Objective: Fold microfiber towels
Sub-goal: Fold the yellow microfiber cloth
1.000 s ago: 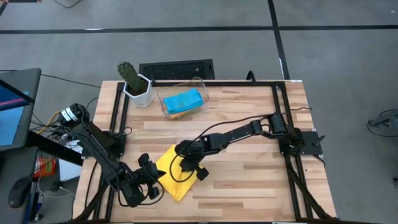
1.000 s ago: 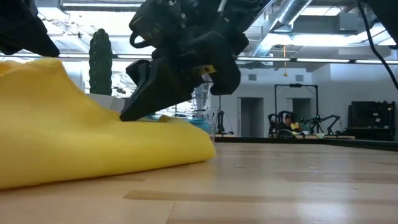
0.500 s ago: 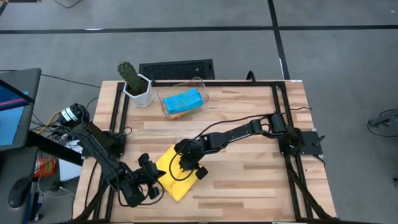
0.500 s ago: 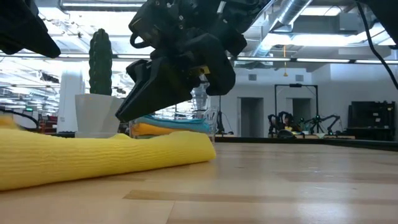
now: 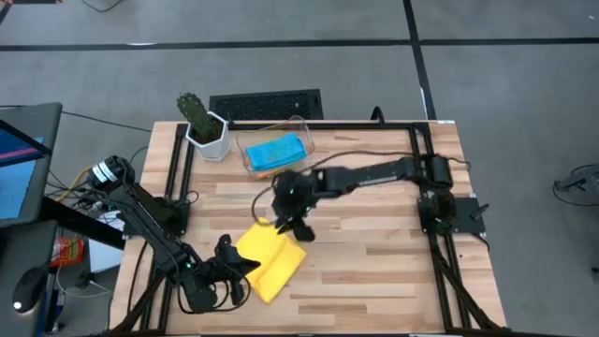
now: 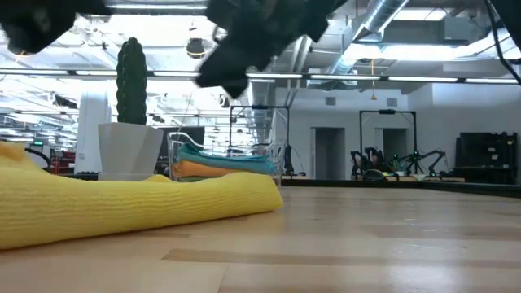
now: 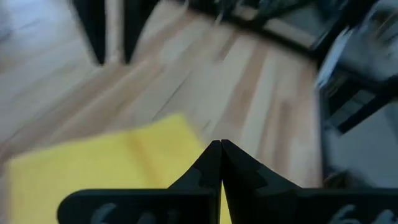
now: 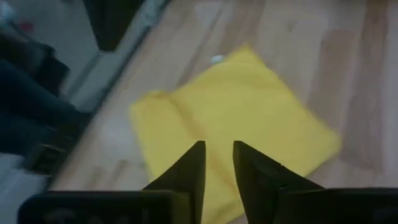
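A pale wooden counter (image 5: 374,253) framed by black rails stands on a grey workshop floor, with ducting and strip lights overhead in the room behind. The right arm stretches from its base at the right edge across toward the middle, its pincer (image 5: 296,223) raised clear above the counter, fingers (image 8: 186,171) slightly parted and holding nothing, pointing down at the yellow towel (image 5: 270,262). The left arm folds low along the near left corner, its pincer (image 5: 251,267) closed tight, fingertips raised above the towel's left edge, holding nothing. The yellow towel lies folded flat at near centre-left, a rectangle whose long axis runs diagonally. At the far edge a clear plastic bin (image 5: 299,126) holds stacked folded towels, a light blue towel (image 5: 275,151) on top and an orange towel (image 6: 203,168) below it. A potted cactus (image 5: 198,119) stands just left of the bin. No legible writing appears.
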### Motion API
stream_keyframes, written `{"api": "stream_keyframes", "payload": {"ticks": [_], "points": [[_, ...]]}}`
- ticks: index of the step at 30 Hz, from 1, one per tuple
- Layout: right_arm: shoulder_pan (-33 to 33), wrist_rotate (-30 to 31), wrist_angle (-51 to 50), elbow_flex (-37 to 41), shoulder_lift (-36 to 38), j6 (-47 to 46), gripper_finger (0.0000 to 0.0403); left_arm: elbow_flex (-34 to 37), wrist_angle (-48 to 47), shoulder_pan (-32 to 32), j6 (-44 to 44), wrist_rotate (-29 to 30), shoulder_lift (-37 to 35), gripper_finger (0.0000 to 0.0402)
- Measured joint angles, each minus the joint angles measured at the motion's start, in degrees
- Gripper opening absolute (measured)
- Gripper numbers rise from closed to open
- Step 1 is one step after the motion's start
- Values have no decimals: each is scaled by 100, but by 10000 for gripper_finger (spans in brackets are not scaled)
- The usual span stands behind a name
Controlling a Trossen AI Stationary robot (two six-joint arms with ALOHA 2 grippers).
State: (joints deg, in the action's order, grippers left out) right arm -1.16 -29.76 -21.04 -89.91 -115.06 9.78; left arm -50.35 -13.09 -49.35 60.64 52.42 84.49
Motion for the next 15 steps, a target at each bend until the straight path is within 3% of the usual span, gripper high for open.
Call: {"api": "stream_keyframes", "payload": {"ticks": [3, 6, 11, 15], "points": [[-18, -392, 185, 504, 414, -362, 97, -4, 937, 105, -634, 8, 191, 0], [-377, -424, 1226, 1442, 693, -801, 80, -2, 1903, 163, -985, -365, 665, 0], [-1028, 535, 3736, 2887, 673, -1690, 60, 7, 2849, 112, -864, -278, 1348, 0], [-1268, 1047, 4656, 3164, 282, -2020, 47, -2, 2619, 115, -717, -485, 1568, 0]]}}
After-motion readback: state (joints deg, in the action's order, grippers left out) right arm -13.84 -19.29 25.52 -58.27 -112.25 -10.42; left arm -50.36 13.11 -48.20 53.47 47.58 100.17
